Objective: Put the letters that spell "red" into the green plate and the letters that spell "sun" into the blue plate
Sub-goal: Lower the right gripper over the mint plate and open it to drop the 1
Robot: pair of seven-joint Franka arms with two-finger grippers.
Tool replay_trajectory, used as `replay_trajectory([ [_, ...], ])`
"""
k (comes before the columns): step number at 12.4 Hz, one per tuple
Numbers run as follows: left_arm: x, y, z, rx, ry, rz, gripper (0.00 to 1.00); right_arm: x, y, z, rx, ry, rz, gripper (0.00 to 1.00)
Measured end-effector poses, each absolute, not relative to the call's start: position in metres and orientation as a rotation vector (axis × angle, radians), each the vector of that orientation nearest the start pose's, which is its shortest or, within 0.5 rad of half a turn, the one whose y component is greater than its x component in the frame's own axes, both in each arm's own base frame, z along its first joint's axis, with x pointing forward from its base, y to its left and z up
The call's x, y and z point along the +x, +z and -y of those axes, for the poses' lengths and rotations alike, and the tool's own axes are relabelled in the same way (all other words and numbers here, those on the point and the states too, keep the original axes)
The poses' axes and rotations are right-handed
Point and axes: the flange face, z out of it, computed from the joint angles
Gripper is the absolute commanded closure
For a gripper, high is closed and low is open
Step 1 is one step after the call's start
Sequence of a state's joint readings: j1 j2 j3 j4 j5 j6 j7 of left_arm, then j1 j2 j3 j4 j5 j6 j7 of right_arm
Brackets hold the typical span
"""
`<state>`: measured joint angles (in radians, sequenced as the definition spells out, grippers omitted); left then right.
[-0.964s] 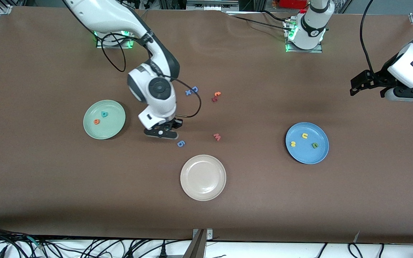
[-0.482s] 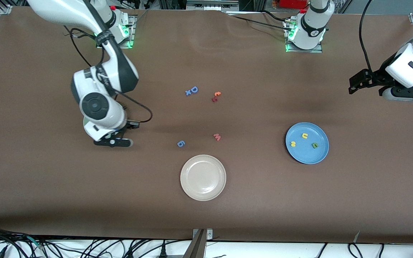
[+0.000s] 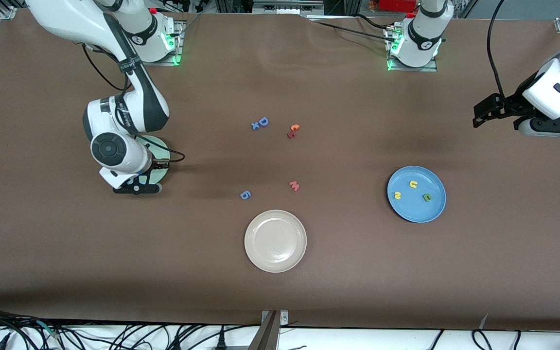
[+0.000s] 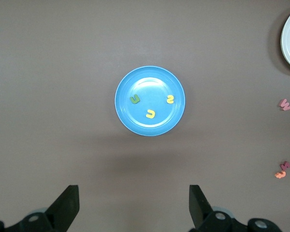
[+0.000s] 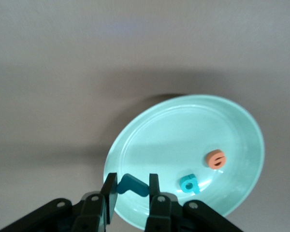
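Sky-blue plate (image 3: 416, 194) on the right in the front view, holding yellow "u" (image 3: 413, 184), yellow "s" (image 3: 397, 195), olive "n" (image 3: 427, 197). Pale mint plate (image 5: 232, 125) with orange "e" (image 5: 216, 159) and teal "d" (image 5: 189, 183). Right gripper (image 5: 130, 195) over its rim, fingers (image 5: 109, 186) pinching small teal "r" (image 5: 132, 185). Left gripper (image 4: 134, 205) waiting, fingers wide.

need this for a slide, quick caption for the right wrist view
Right tool holds a small teal foam letter "r" over the round mint-green plate, where an orange "e" and teal "d" lie.
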<state>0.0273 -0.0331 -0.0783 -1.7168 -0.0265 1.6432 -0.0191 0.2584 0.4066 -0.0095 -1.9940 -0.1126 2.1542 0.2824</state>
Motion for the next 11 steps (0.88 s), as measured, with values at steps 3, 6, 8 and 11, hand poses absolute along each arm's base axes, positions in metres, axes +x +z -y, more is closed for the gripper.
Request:
replay_trajectory([
  [3,0.546,0.580,0.031,-3.163,0.066,-0.046,0.00,0.540,0.209,-0.127,-3.264,0.322,0.085,0.76],
  [6,0.546,0.580,0.031,-3.163,0.066,-0.046,0.00,0.534,0.200,-0.116,-3.265,0.329,0.090,0.36],
  [8,0.546,0.580,0.031,-3.163,0.066,-0.046,0.00,0.533,0.199,-0.116,-3.265,0.333,0.091,0.01],
  [11,0.546,0.580,0.031,-3.163,0.066,-0.046,0.00,0.536,0.207,-0.117,-3.264,0.306,0.089,0.01],
])
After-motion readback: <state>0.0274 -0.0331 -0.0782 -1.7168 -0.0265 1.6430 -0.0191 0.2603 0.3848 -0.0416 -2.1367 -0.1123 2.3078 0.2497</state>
